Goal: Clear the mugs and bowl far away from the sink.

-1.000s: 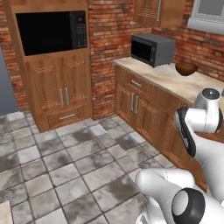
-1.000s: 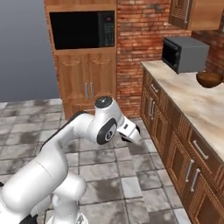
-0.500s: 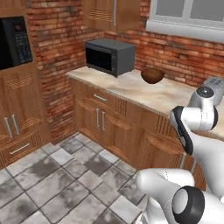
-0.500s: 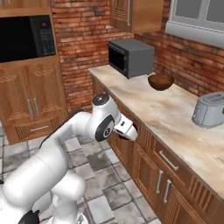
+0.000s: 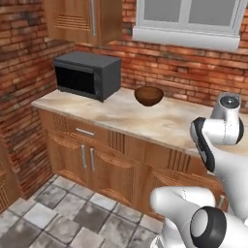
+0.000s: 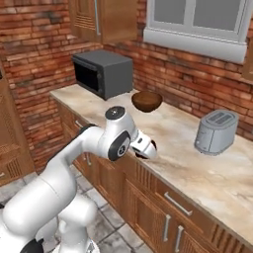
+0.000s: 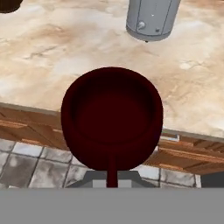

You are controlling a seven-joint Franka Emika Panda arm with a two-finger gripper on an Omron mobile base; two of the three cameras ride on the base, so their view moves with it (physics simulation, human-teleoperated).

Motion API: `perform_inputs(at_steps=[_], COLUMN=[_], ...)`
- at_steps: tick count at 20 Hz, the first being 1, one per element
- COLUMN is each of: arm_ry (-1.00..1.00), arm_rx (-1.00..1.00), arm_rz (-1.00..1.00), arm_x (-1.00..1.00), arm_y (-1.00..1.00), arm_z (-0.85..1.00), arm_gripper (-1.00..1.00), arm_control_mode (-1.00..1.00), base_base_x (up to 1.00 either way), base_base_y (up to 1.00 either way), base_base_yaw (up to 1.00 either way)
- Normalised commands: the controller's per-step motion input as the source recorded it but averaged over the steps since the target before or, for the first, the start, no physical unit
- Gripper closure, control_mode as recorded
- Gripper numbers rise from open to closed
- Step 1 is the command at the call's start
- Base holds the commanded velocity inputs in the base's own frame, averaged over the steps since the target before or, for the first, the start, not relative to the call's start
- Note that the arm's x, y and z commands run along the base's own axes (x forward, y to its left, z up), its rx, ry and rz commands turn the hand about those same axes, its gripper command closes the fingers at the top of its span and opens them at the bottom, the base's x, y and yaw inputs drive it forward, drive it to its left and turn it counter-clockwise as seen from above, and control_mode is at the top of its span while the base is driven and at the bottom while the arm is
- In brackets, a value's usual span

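Observation:
A dark red rounded mug (image 7: pixel 112 114) hangs over the counter's front edge, its thin handle (image 7: pixel 112 171) pointing back at me. My gripper (image 6: pixel 147 150) is shut on that handle, at the near edge of the counter (image 6: pixel 192 163). The fingertips are visible below the mug in the hand view. The dark brown bowl (image 5: pixel 148 95) (image 6: pixel 147 101) stands empty on the counter by the brick wall, right of the microwave and well beyond the gripper; a sliver of the bowl (image 7: pixel 8 5) shows in the hand view's top left corner. The sink is out of view.
A black microwave (image 5: pixel 87 75) (image 6: pixel 105 74) stands at the counter's left end. A grey toaster (image 6: pixel 216 132) (image 7: pixel 151 17) stands to the right, beyond the mug. Wooden cabinet doors (image 5: pixel 97 167) run below the counter, with a tiled floor (image 5: pixel 53 213) in front.
The whole scene has shifted as the base drove and turned: the counter with microwave and bowl now lies close in front, and the toaster has come into view. The arm keeps its hold on the mug.

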Motion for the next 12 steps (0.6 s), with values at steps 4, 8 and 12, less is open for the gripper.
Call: perform_inputs(at_steps=[4, 8, 12], arm_ry=[0.00, 0.00, 0.00], arm_rx=[0.00, 0.00, 0.00], arm_rz=[0.00, 0.00, 0.00], arm_x=[0.00, 0.00, 0.00], arm_y=[0.00, 0.00, 0.00], arm_z=[0.00, 0.00, 0.00], arm_gripper=[1.00, 1.00, 1.00], arm_control_mode=[1.00, 1.00, 1.00], base_base_x=[0.90, 0.76, 0.57], base_base_y=[0.10, 0.12, 0.06], base_base_yaw=[-0.32, -0.23, -0.16])
